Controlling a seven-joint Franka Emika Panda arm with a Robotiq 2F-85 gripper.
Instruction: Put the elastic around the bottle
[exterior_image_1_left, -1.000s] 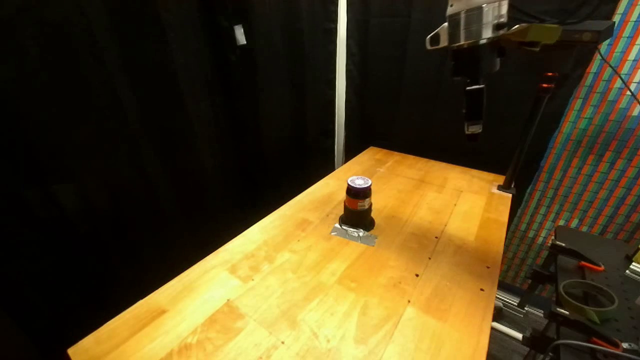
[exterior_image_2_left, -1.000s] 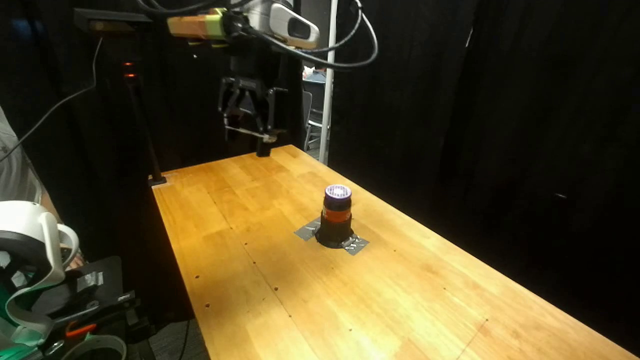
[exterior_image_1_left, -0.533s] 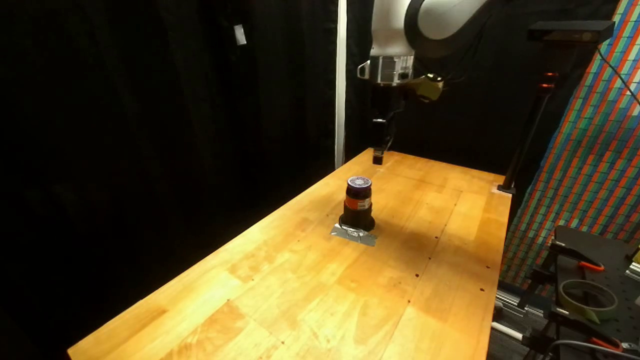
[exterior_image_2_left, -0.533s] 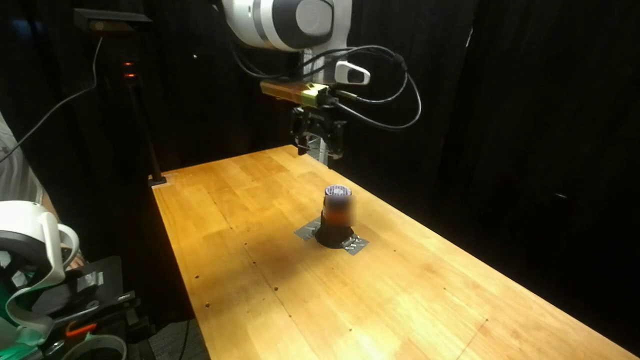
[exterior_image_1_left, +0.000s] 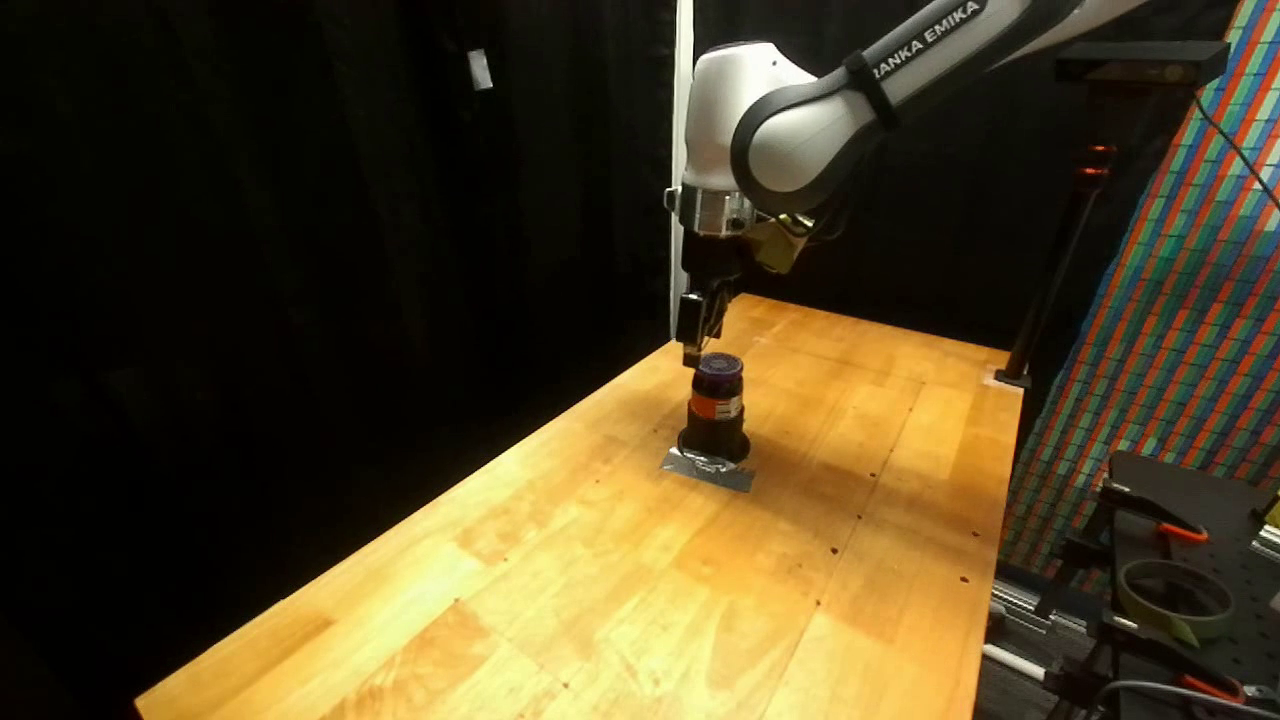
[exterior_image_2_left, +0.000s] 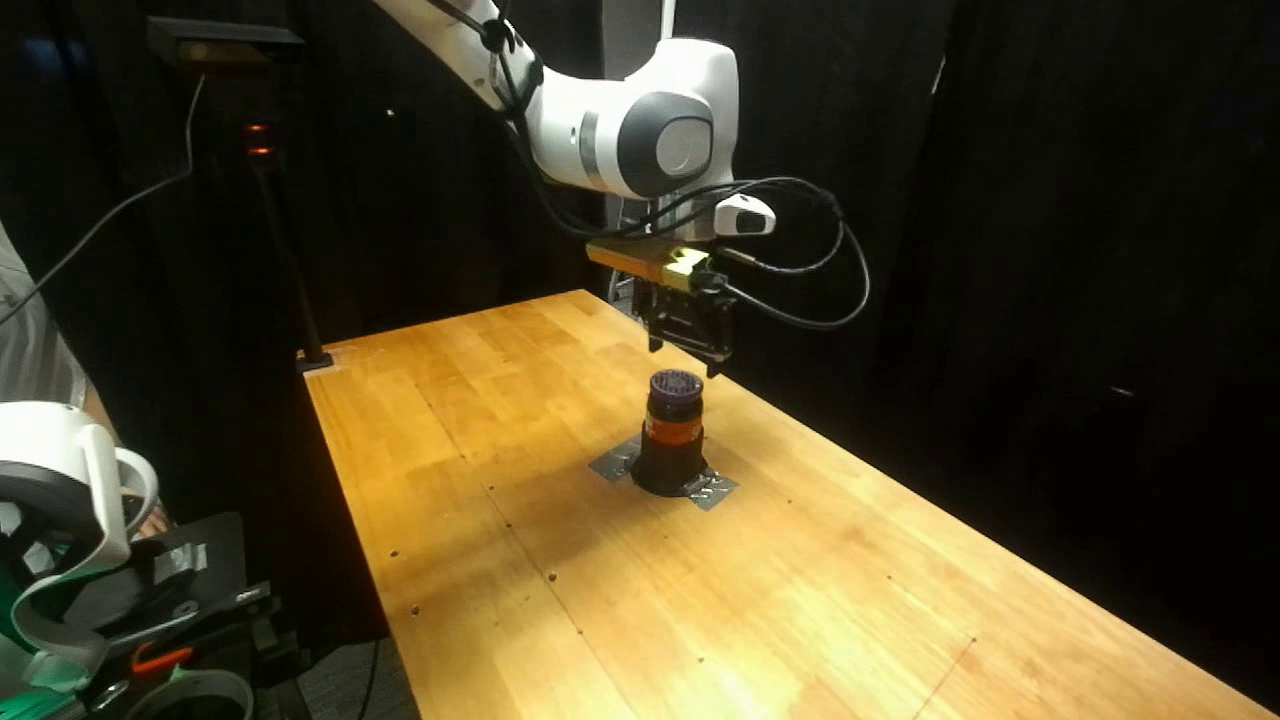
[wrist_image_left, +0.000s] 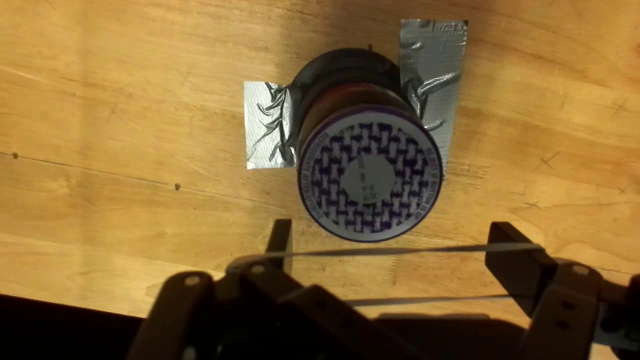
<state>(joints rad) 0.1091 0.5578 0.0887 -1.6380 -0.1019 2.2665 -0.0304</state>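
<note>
In both exterior views the worktop (exterior_image_1_left: 560, 600) is long and straight-edged, with broad stretches of wood on every side of the bottle (exterior_image_1_left: 717, 405). The bottle stands nearer the long edge by the dark curtain (exterior_image_1_left: 330, 250) than the opposite one, and well apart from the post (exterior_image_1_left: 1048, 280) at a far corner. The arm (exterior_image_1_left: 795, 150) slants down over the worktop from the post's side.

The tool (wrist_image_left: 389, 240) hangs just beside the bottle's lid (wrist_image_left: 370, 175), its fingers (wrist_image_left: 517, 272) spread wide apart; whether the tips are higher than the lid cannot be told. The elastic (wrist_image_left: 390, 251) is looped around both fingers, taut in two strands. In the wrist view the bottle lies outside this loop, the lid's rim just beside one strand with a sliver of wood between them.

The elastic is thin and pale. The bottle is a dark, upright cylinder with an orange label (exterior_image_2_left: 675, 431); its lid is round and flat, a purple weave printed on it. A black base (exterior_image_2_left: 668, 468), flared at its foot, rings the bottle's lower part, and crinkled grey tape (wrist_image_left: 435, 55) runs from that foot onto the worktop on two sides. The worktop is glossy wood with thin seams and small dark holes
</note>
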